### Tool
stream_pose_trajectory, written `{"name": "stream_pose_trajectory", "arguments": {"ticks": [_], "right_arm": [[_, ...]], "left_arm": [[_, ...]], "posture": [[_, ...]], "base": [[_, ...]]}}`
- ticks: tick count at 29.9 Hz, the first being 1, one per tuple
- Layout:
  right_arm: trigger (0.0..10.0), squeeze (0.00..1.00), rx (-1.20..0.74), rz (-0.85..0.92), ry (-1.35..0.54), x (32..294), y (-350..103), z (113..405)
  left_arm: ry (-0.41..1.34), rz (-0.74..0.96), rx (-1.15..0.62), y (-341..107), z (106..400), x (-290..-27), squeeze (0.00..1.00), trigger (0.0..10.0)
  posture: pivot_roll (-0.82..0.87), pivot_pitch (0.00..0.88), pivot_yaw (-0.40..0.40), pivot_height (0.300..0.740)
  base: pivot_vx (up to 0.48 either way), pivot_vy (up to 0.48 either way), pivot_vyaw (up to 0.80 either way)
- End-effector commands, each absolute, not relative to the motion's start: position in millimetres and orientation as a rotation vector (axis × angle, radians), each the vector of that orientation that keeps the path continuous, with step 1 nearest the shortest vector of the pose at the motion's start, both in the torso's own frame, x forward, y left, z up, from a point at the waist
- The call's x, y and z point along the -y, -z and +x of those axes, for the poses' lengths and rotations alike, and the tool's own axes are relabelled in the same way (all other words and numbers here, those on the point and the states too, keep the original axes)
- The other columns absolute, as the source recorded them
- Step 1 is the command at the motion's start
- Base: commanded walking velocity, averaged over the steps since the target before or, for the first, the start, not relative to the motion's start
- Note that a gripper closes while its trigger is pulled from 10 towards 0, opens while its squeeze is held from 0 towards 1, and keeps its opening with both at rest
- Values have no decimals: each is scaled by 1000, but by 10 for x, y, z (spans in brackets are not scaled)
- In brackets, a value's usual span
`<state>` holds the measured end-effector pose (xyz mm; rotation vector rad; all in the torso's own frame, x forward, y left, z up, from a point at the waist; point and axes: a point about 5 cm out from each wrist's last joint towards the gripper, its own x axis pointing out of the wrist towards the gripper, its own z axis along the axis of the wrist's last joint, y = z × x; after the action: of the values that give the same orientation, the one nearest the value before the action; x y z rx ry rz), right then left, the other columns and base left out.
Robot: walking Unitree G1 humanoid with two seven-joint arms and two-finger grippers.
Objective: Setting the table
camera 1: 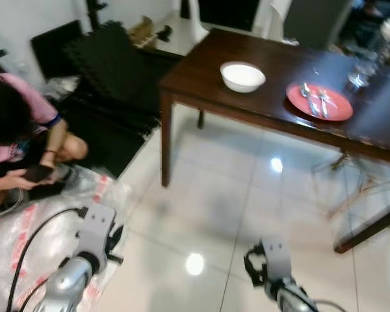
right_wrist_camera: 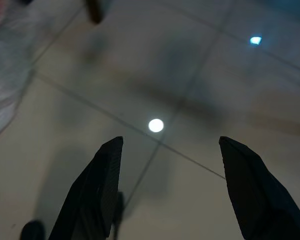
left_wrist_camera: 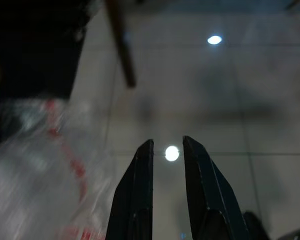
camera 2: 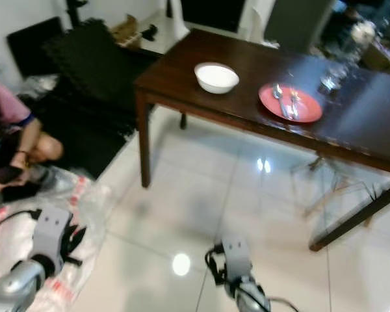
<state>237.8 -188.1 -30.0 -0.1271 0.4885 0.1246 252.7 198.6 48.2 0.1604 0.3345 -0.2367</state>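
Probably a home dining area, dark wooden table [camera 1: 260,71], white bowl [camera 1: 242,76], red plate [camera 1: 319,102], glossy tiled floor [camera 1: 234,195]

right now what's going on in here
The humanoid robot stands on the pale tiled floor, short of the dark wooden table, both arms hanging low and holding nothing. The left gripper has its fingers nearly together; the right gripper is spread wide. On the table sit a white bowl and a red plate with cutlery on it. A person crouches to the robot's left.

Table [camera 1: 201,78]: bowl [camera 1: 242,76], plate [camera 1: 319,101], glass [camera 1: 357,77].
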Motion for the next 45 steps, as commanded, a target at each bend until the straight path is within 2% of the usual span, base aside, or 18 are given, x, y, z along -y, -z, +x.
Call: {"name": "stream_pose_trajectory", "arguments": {"ticks": [1, 18, 28, 31, 36, 38, 39, 45], "right_arm": [[10000, 0, -503, -124, -119, 1894, 332, 2335], [10000, 0, -487, -120, -122, 1876, 307, 2359], [10000, 0, -373, -120, -135, 1814, 101, 2529], [10000, 0, -289, -118, -145, 1771, -77, 2655], [10000, 0, -31, -69, -146, 1650, -715, 2991], [10000, 0, 11, -57, -146, 1629, -823, 3028], [10000, 0, 122, -28, -157, 1552, -1119, 3102], [10000, 0, 235, 5, -201, 1406, -1446, 3122]], "left_arm": [[240, 155, -345, -467, 2500, -1986, 0, 10000], [230, 139, -316, -538, 2535, -1962, 0, 10000], [222, 101, -177, -893, 2684, -1822, 0, 10000], [204, 81, -112, -1074, 2769, -1778, 0, 10000], [209, 64, 49, -1503, 2912, -1658, 0, 10000], [210, 58, 72, -1555, 2922, -1640, 0, 10000], [207, 26, 121, -1682, 2951, -1595, 0, 10000], [168, 30, 178, -1813, 3006, -1576, 0, 10000]], "posture": [[19, 36, 34, 740], [18, 42, 35, 740], [13, 45, 38, 740], [13, 46, 39, 740], [10, 47, 41, 740], [10, 47, 41, 740], [10, 47, 41, 740], [5, 49, 42, 740]], "base": [[0, 0, -781], [0, 0, -781], [0, 0, -781], [0, 0, -781], [0, 0, -761], [0, 0, -353], [0, 0, 0], [0, 0, 0]]}}
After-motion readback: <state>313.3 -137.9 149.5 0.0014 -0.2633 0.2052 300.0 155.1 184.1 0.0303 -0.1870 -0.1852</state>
